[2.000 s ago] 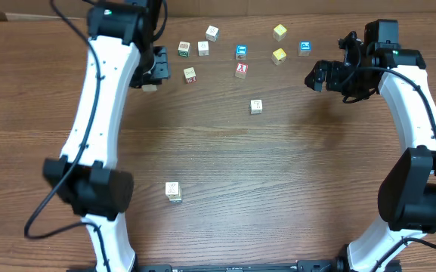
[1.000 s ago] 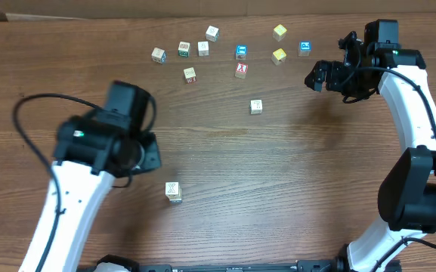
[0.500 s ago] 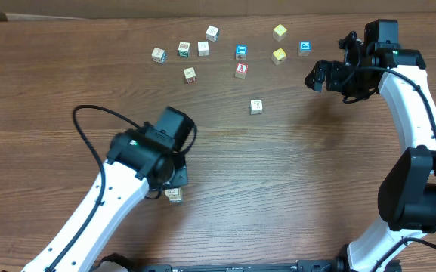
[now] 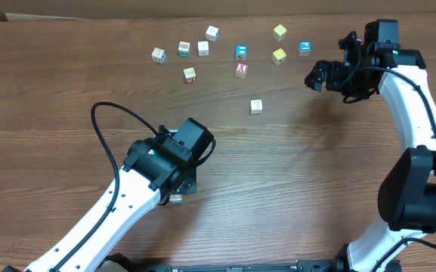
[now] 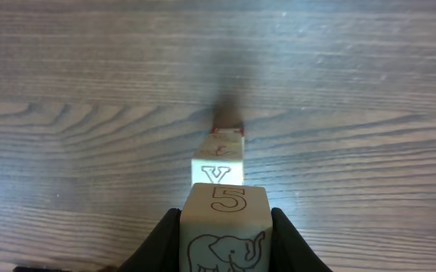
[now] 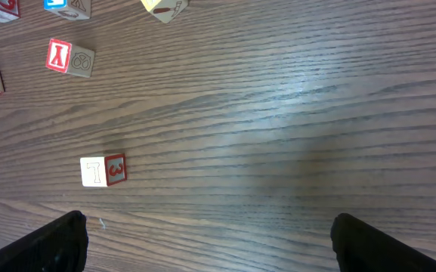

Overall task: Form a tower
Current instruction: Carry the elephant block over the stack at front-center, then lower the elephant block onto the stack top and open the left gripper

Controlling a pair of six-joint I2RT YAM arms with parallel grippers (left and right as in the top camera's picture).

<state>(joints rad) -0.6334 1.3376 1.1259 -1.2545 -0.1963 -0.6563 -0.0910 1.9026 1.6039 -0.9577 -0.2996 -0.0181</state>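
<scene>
Left gripper (image 5: 225,245) is clamped on a cube (image 5: 225,219), the one with a 5 and an elephant on it. The jaws are closed in snug on its two sides. It hangs right over the tower (image 5: 218,172), which stands near the front left of the table (image 4: 293,189), mostly hidden under the arm from above. I can't tell how many cubes are in it, or whether the held cube is touching the top one yet.

Right gripper (image 4: 314,78) is parked far right with its jaws wide apart and nothing in them, near the loose cubes (image 4: 241,52) along the back edge.

Here's what I'd worry about:

- From the wrist view the held cube looks a touch to one side of the top cube. If it lands overhanging, it could tip off when the fingers let go.
- The column is only one cube wide. Any sideways drift while coming down could shove the top cube and take the whole thing over.
- Letting go from too high means a bounce or a twist on landing.
- The held cube sticks out below the fingertips, but opening or backing out sloppily could drag it off the cube underneath.
</scene>
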